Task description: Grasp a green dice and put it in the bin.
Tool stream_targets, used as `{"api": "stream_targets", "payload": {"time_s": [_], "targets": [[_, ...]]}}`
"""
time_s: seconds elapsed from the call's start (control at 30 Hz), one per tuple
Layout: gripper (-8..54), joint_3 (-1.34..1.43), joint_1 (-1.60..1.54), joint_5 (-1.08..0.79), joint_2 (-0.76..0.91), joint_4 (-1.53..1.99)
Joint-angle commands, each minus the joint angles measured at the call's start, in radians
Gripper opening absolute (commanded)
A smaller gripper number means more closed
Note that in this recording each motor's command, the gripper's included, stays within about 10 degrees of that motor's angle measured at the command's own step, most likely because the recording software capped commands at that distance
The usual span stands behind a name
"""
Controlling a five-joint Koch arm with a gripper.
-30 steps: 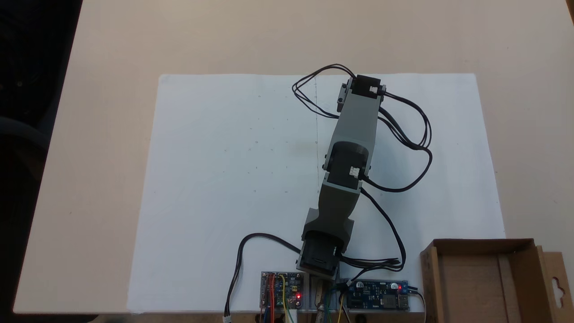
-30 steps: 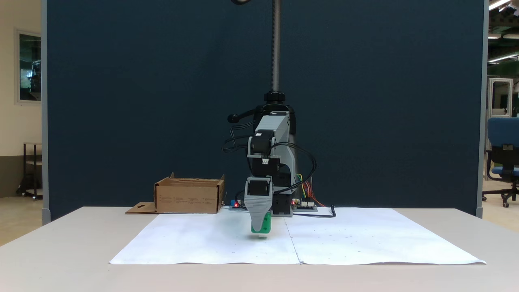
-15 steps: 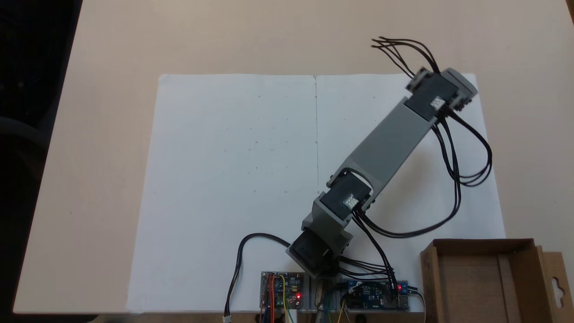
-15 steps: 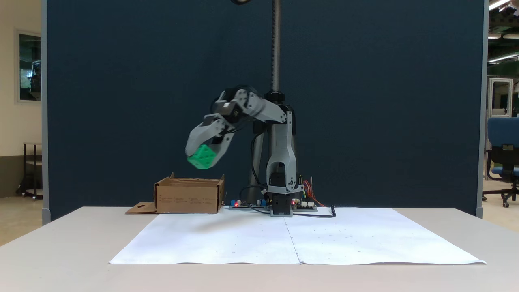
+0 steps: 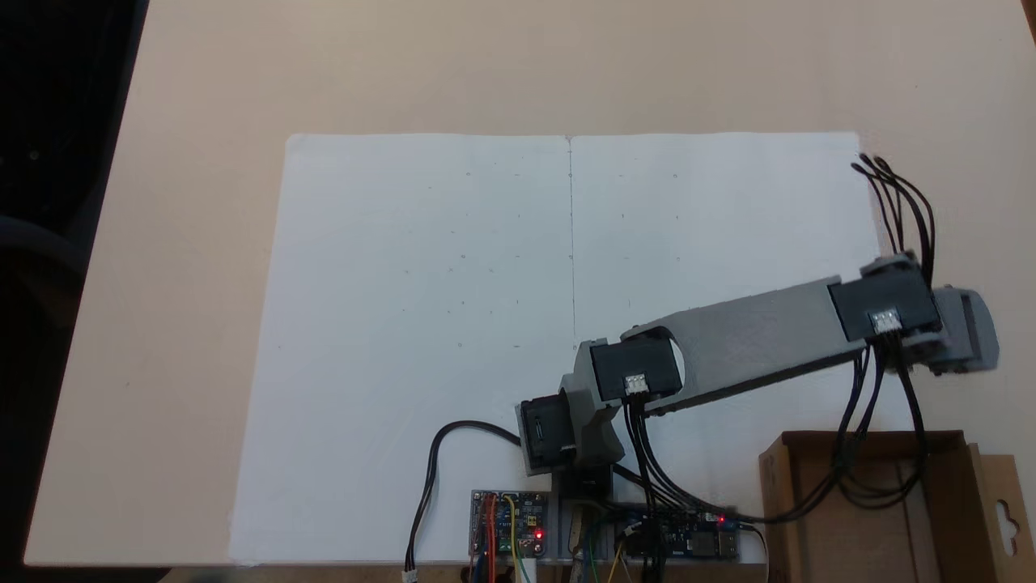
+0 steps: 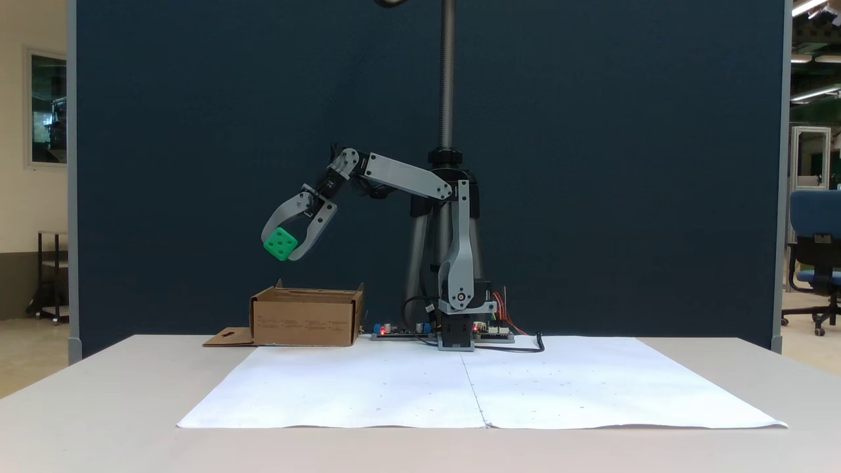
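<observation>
Pincer [image 6: 284, 246] clamped on the green dice [image 6: 280, 244], which hangs in mid-air between the two jaws — one face with dark pips turned toward the camera. In the side-on fixed view the dice sits above the bin [image 6: 306, 318], over its left part, well clear of the rim. The bin rests on the bench [image 6: 98, 407] just beside the white paper sheet [image 6: 473, 387] (its flap lies flat to the left). From above, the arm [image 5: 753, 336] reaches rightward — cables [image 5: 890, 453] drape across the bin [image 5: 963, 494].
</observation>
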Motion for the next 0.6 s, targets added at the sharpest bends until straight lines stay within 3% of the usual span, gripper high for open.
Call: {"api": "stream_targets", "payload": {"time_s": [0.0, 0.57], "targets": [[11.6, -0.048, 0.072, 0.046, 0.038, 0.038], [11.6, -0.043, 0.342, -0.193, -0.146, 0.133]]}}
